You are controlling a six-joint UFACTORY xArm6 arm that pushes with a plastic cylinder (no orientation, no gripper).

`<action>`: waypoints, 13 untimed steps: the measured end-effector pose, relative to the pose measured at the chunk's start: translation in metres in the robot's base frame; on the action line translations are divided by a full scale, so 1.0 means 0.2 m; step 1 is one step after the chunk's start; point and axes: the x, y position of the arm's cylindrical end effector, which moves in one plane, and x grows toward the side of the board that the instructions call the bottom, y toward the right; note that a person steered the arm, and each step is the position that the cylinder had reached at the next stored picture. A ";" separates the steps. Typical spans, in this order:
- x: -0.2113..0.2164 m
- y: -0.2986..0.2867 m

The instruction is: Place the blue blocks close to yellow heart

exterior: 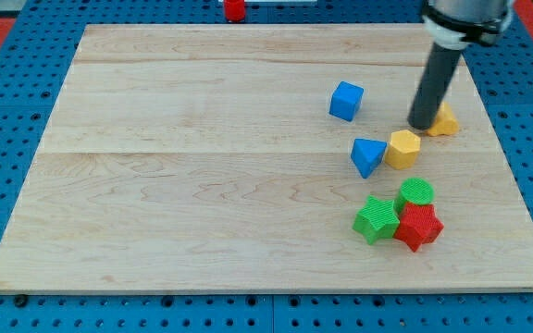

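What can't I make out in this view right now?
- Yellow block at the view's right: partly hidden behind my rod, so I cannot tell if my tip touches it.
- Red item at the view's top: cut by the frame edge.
- Green round block: its lower part is covered by the red block.

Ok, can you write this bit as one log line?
my tip: beside yellow heart | blue triangle: touching yellow hexagon | blue cube: apart
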 end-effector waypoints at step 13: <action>-0.03 -0.65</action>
